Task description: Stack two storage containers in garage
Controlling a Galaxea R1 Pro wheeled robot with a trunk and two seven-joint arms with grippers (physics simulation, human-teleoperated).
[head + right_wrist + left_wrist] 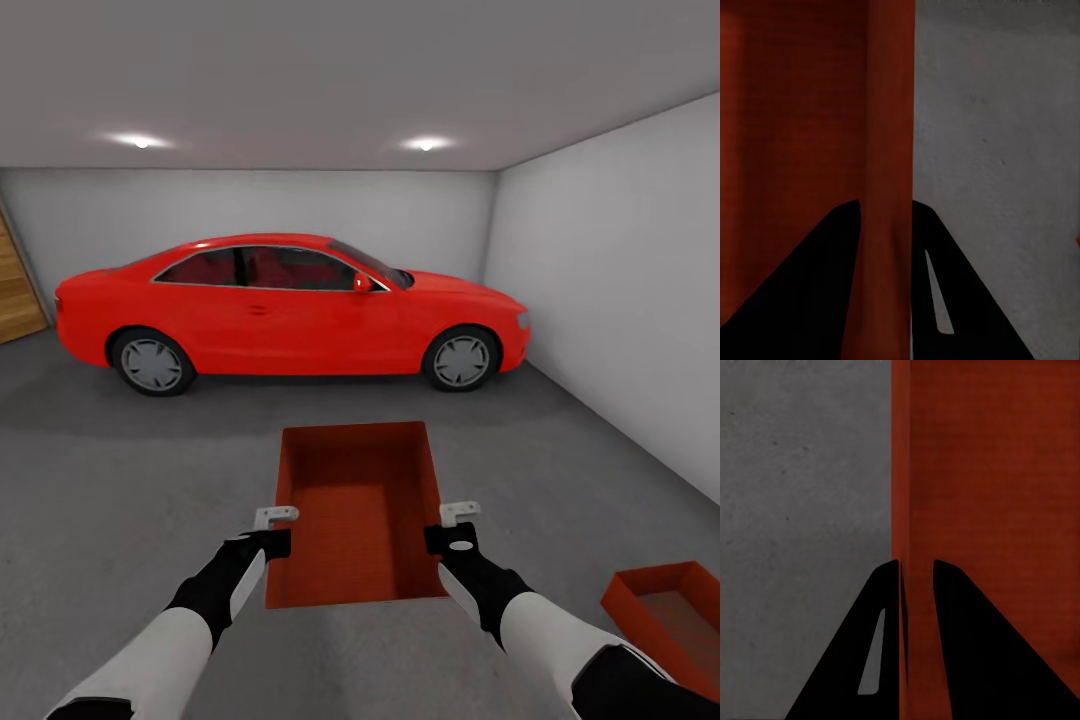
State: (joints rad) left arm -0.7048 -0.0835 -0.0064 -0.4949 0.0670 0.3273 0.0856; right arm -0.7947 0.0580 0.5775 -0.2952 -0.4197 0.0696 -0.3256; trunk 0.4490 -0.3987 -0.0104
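Orange-red, the bin (357,510) hangs between both arms over the grey floor (120,480) of the garage, short of the car (290,305). The left gripper (272,530) pinches its left wall, the right gripper (455,525) its right wall, each narrow on the thin rim. The second bin (672,612) sits on the floor to the right. Such thin pinches could let the bin tilt or slip, and a crooked approach could shove the lower bin aside.

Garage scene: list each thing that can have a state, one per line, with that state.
held storage container: gripped by both side walls, open top up.
second storage container: resting on the concrete floor, upright, ungripped.
left gripper: shut on the held container's wall.
right gripper: shut on the opposite wall.
red car: parked, doors shut.
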